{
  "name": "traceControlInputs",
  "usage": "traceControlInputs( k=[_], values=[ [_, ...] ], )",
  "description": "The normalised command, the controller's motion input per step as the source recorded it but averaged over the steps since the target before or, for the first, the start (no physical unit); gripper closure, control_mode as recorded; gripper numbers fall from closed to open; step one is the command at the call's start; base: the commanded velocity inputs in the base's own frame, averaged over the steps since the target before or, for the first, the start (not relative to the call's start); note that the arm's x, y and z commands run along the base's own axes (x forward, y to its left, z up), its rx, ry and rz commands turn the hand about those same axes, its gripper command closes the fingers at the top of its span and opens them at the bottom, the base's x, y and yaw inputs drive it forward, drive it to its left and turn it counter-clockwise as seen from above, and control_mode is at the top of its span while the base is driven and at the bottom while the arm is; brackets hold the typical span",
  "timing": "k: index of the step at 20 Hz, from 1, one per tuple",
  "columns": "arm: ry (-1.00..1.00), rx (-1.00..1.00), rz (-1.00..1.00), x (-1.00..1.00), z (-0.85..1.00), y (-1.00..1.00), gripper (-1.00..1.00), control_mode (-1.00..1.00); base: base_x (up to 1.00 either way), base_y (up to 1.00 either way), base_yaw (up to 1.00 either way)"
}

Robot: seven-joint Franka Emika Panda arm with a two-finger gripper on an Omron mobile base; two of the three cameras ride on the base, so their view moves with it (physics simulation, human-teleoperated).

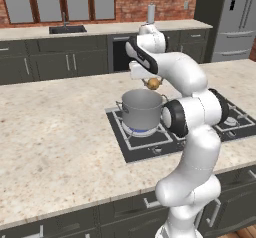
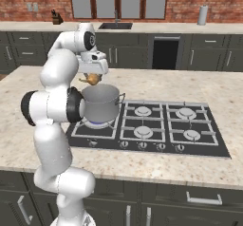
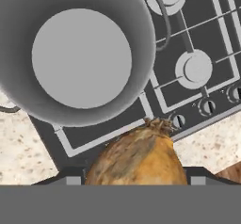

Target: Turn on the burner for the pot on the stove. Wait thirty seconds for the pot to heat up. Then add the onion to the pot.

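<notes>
My gripper [image 1: 152, 80] is shut on the onion [image 1: 153, 84], a small golden-brown bulb hanging high, just short of the near side of the pot [image 1: 141, 108]. The tall grey steel pot has no lid and stands on the left end of the black stove [image 1: 142, 151]. Blue flame shows at the burner [image 1: 141, 130] under it. From the right base, the onion [image 2: 93, 79] hangs high in front of the pot [image 2: 100, 104], not yet over it. In the hand view, the onion [image 3: 139, 159] sits between the fingers, and the pot's empty inside [image 3: 77, 53] lies beyond it.
Four smaller burners [image 2: 143, 111] lie to the right of the pot, with a row of knobs [image 2: 142, 145] along the stove's near edge. The stove is set in a speckled island counter [image 1: 55, 132]. A back counter holds a sink [image 1: 67, 29], and a fridge [image 1: 235, 17] stands far right.
</notes>
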Motion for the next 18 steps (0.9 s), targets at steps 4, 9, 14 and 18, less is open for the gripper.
traceControlInputs(
  k=[4,9,14,18],
  values=[
    [-0.01,0.01,0.0,0.84,-0.22,-0.13,1.0,-1.0,0.0,0.0,0.0],
    [-0.02,0.08,0.0,0.87,-0.44,-0.03,1.0,-1.0,0.0,0.0,0.0],
    [0.02,0.05,0.0,0.78,-0.47,0.0,1.0,-1.0,0.0,0.0,0.0],
    [0.09,0.0,0.0,0.36,-0.55,0.0,1.0,-1.0,0.0,0.0,0.0]
  ],
)
